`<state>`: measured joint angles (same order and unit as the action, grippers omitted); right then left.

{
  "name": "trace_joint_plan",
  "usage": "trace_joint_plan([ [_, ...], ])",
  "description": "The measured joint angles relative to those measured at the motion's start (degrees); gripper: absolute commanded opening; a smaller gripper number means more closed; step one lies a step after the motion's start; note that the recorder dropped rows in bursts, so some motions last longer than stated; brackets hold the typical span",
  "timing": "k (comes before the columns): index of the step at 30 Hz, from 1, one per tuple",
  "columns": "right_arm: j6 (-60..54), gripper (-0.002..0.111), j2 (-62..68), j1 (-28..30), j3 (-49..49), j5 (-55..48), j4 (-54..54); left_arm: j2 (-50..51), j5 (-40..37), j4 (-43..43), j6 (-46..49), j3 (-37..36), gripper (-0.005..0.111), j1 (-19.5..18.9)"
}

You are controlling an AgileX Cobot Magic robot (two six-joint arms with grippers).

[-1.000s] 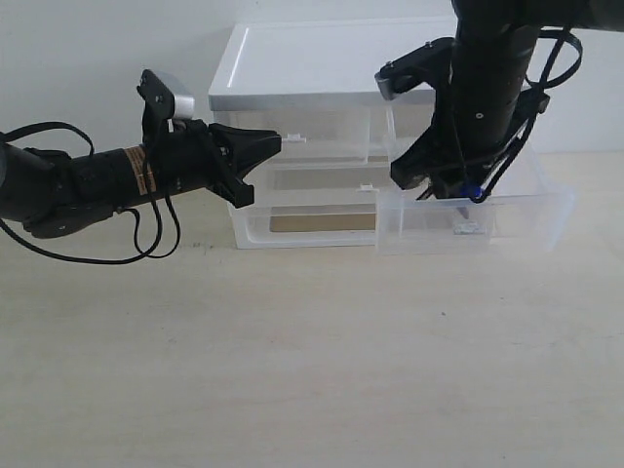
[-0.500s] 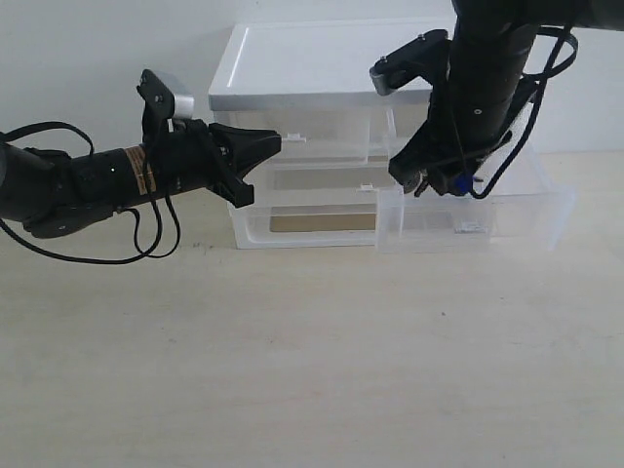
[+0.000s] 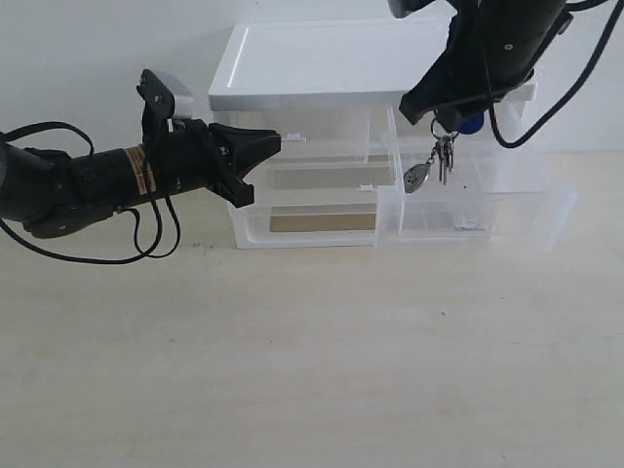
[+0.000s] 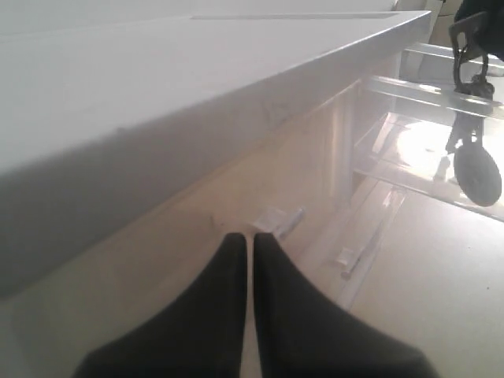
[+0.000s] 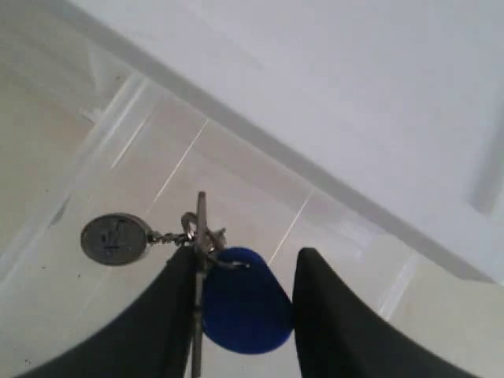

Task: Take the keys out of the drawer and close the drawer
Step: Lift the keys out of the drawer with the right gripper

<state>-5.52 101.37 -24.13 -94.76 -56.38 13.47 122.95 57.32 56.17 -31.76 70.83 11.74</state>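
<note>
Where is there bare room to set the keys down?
The table in front of the cabinet and open drawer is bare. Crowded: by the left tool at the cabinet's front, and above the drawer, where the keys hang.

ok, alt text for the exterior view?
The right gripper holds the keys by the blue fob, the bunch dangling over the open drawer, which is pulled out of a white cabinet on a pale table. The left gripper, shut, points at the cabinet's front from the left.
</note>
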Motion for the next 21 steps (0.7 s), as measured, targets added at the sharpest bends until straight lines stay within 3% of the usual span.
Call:
trace_joint_plan([
  [9, 0.0, 0.0, -9.18, 0.0, 0.0, 0.22, -0.8, 0.0, 0.0, 0.0, 0.0, 0.0, 0.004, 0.0],
  [14, -3.07, 0.0, -15.4, 0.0, 0.55, -0.19, -7.37, 0.0, 0.0, -0.11, 0.0, 0.0, 0.004, 0.0],
  [21, -6.24, 0.0, -24.75, 0.0, 11.53, 5.55, -13.47, -1.59, -1.46, 2.25, -2.07, 0.11, 0.004, 0.0],
])
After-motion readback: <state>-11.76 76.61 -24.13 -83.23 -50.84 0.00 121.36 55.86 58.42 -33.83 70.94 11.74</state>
